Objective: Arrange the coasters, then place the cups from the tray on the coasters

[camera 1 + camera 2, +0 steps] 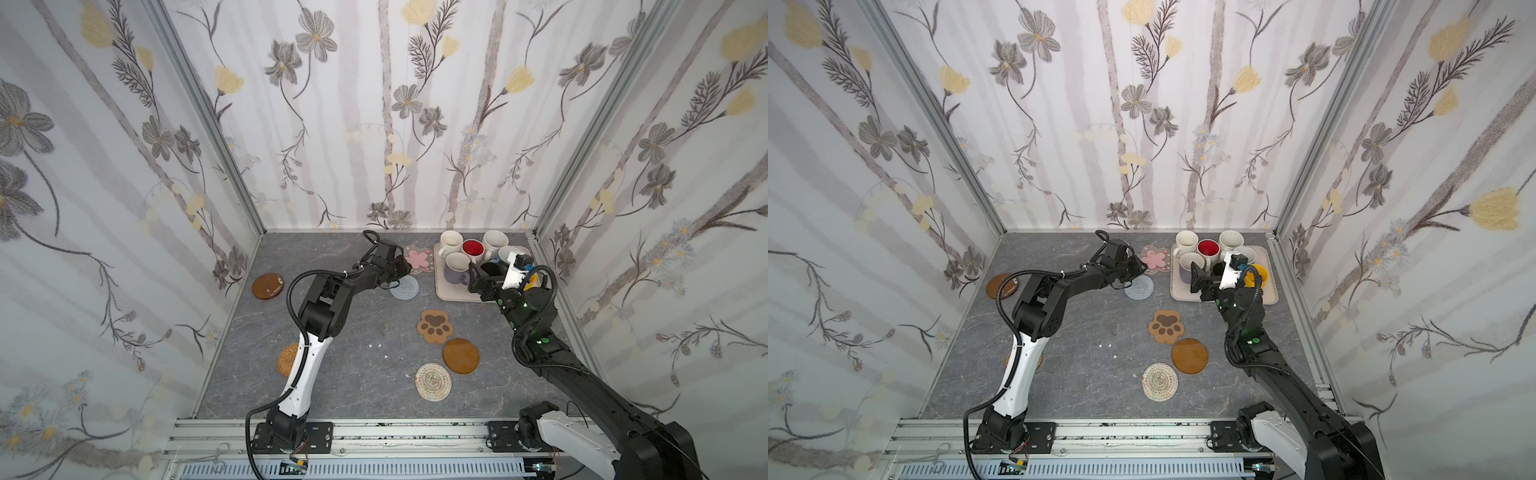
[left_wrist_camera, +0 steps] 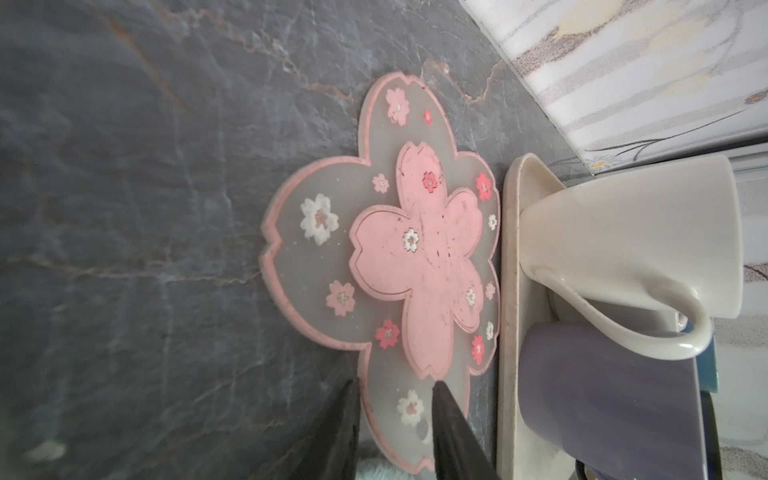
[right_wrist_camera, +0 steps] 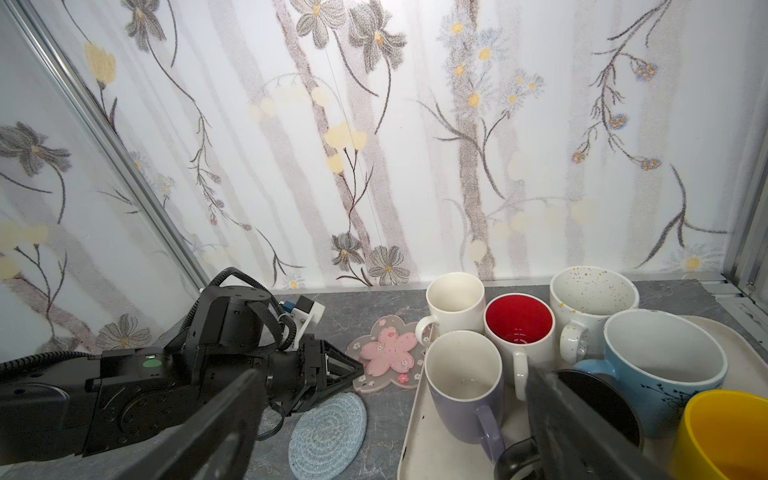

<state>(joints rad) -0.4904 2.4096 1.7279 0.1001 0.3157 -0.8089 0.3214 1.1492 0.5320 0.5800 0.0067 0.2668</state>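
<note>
One flower coaster (image 2: 415, 257), edge just beside tray (image 2: 509, 291) rim

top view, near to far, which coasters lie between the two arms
pale woven round coaster → brown disc → paw coaster → grey-blue woven coaster → pink flower coaster

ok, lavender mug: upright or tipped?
Upright. In the right wrist view the lavender mug stands on the tray, open mouth facing up, handle out to the side.
</note>
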